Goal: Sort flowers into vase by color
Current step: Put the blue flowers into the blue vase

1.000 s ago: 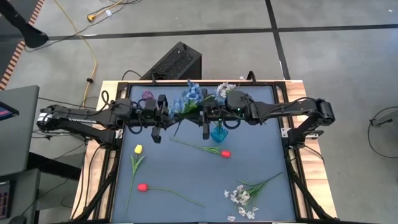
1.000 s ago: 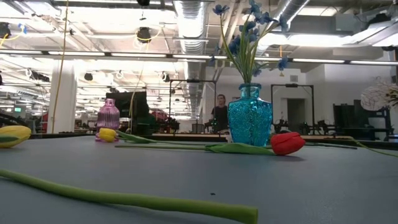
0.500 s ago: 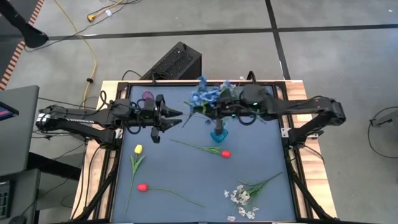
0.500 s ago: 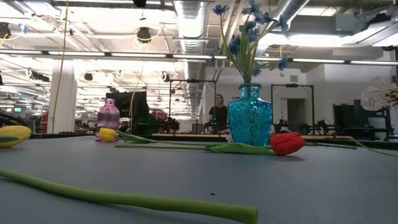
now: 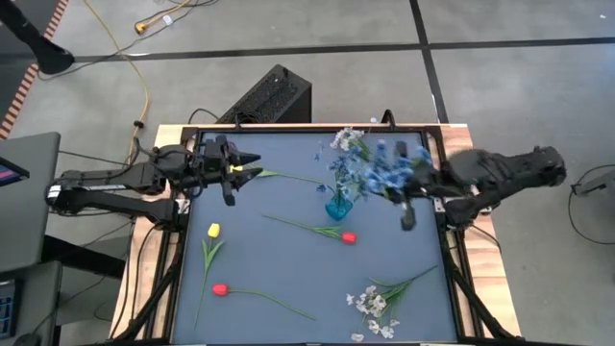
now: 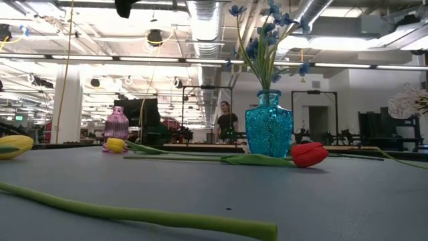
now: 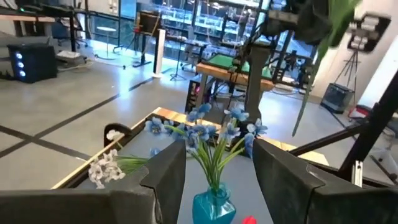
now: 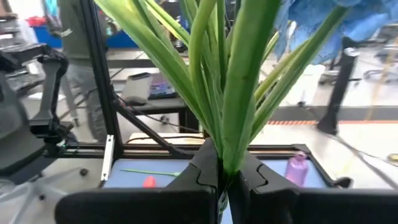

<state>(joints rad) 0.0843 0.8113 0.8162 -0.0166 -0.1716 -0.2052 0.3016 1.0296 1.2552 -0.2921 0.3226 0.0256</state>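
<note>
Right end effector (image 5: 408, 207) clenched on the stems of a blue sprig (image 5: 380, 171), carried above the right side of the table (image 5: 288, 279), just right of the blue vase (image 5: 337, 205); in the right wrist view the green stems (image 8: 230, 93) rise straight out of the closed fingers (image 8: 205, 168). Blue vase already holding blue blossoms, seen upright in the low view (image 6: 268, 130). Left end effector (image 5: 231, 173) released, empty, hanging over the far left of the table near the pink vase (image 6: 116, 126), with a loose green stem (image 5: 283, 176) lying just to its right. Elsewhere on the table: a red tulip (image 5: 348, 236) just near of the blue vase, a yellow bud (image 5: 213, 231) and a second red tulip (image 5: 219, 288) toward the near left, a white bunch (image 5: 373, 301) at the near right, another white bunch (image 5: 348, 140) at the far edge. Likely risks from here: spread leaves and blossoms catching on the flowers already in the narrow neck, pushing them askew or tipping the vase; stem ends missing the opening if lowered off-centre, since the sprig hangs tilted and off to the side of the vase; a thin stem slipping from the grip if dragged against the rim; the carrying arm brushing the red tulip lying close by.
</note>
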